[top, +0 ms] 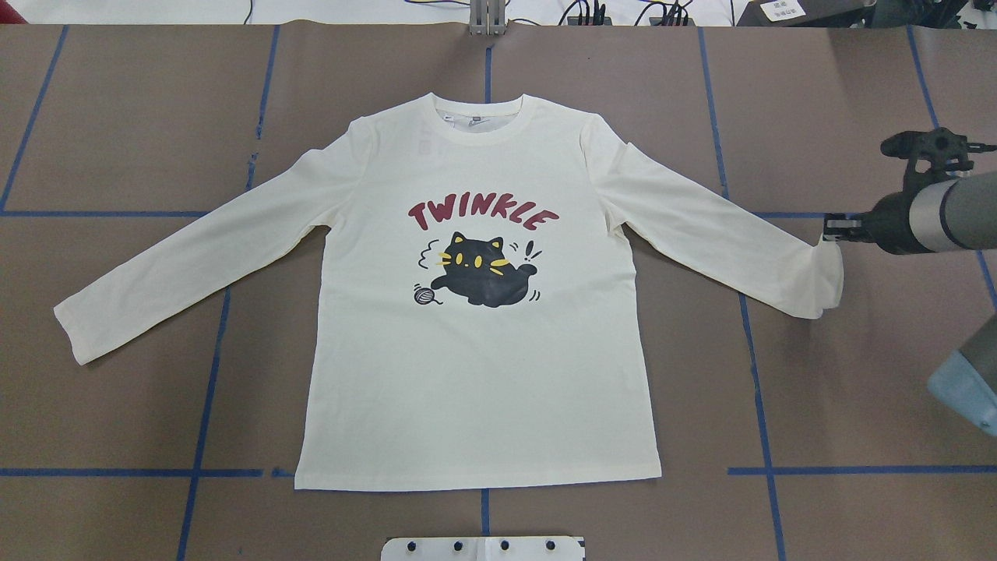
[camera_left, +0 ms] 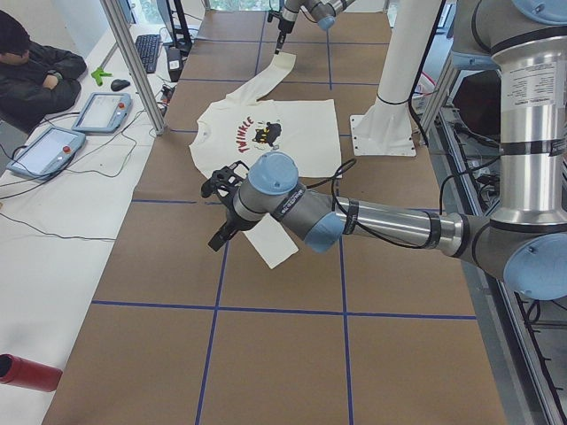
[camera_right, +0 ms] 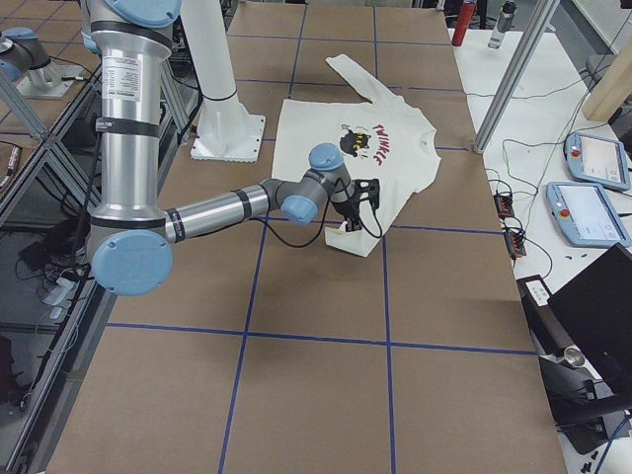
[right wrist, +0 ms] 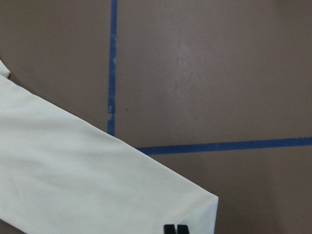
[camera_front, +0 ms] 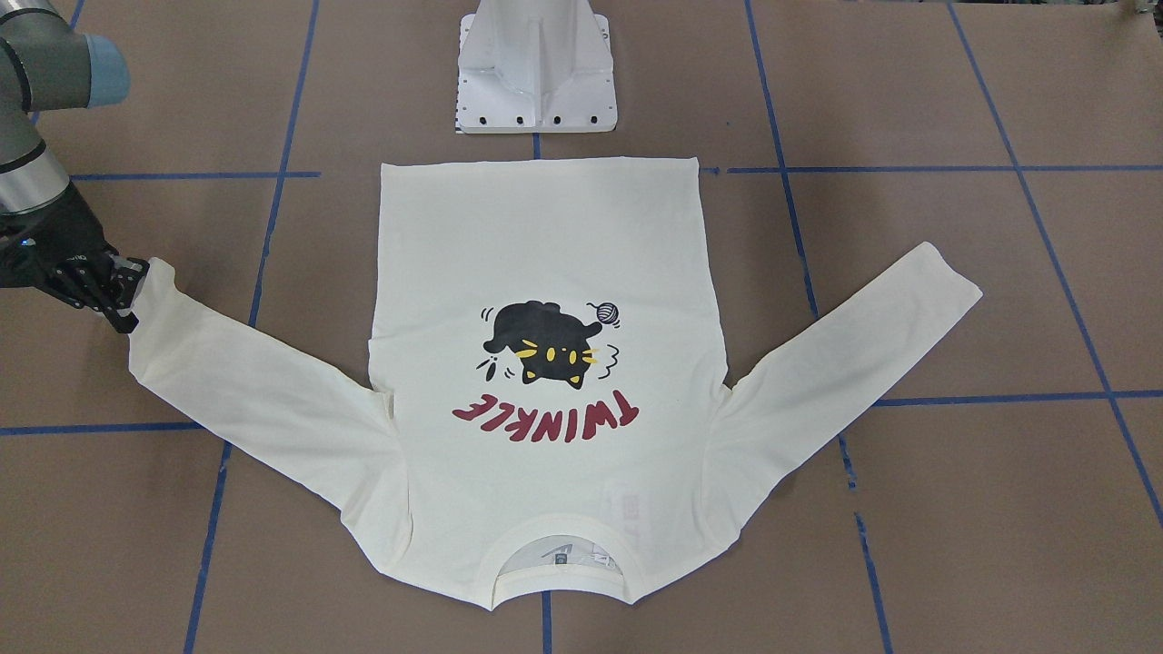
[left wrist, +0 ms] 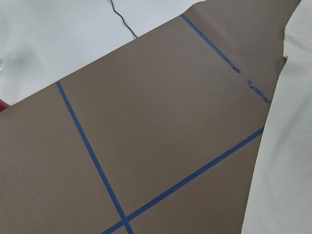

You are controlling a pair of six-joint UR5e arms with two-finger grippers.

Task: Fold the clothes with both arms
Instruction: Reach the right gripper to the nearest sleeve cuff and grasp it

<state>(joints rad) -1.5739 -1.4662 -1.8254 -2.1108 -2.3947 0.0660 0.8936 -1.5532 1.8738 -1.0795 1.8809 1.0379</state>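
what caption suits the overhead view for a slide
Cream T-shirt lies flat, print up; right hand pinches its sleeve cuff

Shows only two black fingertip ends of the right tool (right wrist: 175, 229), pinched close at the T-shirt (right wrist: 73, 170) cuff; rest cut off by the wrist view's lower edge. Cannot tell the gap of the left tool (camera_left: 219, 239), beside the T-shirt's other sleeve, from the side view alone. Hides part of that sleeve behind the left arm (camera_left: 372, 221). Cannot read the collar label (top: 477, 118): too small.
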